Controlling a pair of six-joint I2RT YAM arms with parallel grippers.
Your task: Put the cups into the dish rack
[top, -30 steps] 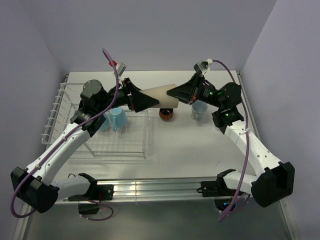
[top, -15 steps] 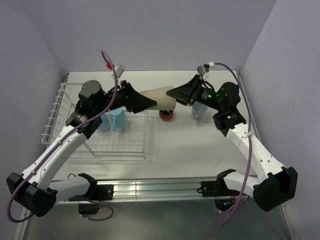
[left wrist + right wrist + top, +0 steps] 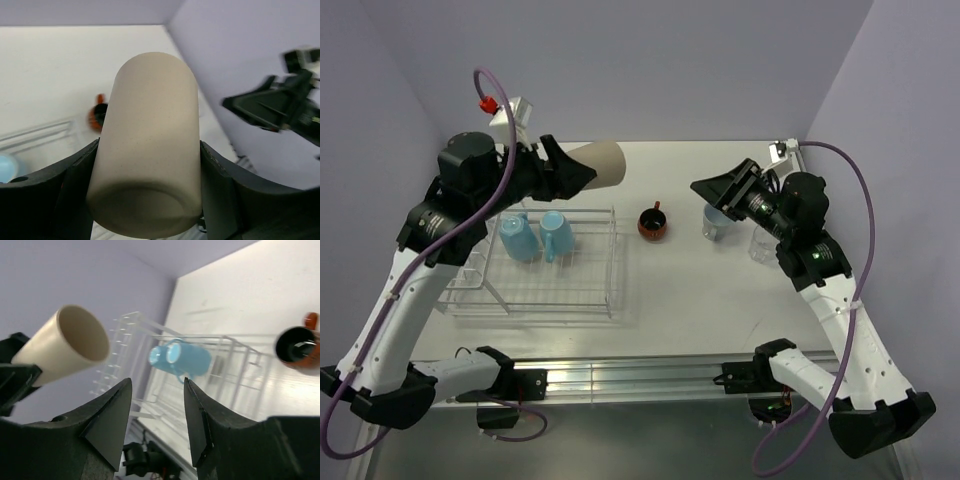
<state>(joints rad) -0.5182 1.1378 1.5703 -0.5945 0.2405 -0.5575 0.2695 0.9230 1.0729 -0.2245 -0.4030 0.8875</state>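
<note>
White desk (image 3: pixel 720 300) bears the dish rack (image 3: pixel 612 262) by its left edge with two light blue mugs (image 3: pixel 554 235) inside, while the left jaws squeeze the cream mug (image 3: pixel 605 165) high over the rack's far edge, open air all around, and the right jaws gape half open, empty, near a third blue mug (image 3: pixel 717 225).

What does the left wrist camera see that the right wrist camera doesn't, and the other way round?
Only the left wrist view: the closed base of the cream cup, clamped in its jaws, and the right gripper opposite. Only the right wrist view: that cup's open mouth. Both: the cup itself, the red-orange cup and the dish rack.
</note>
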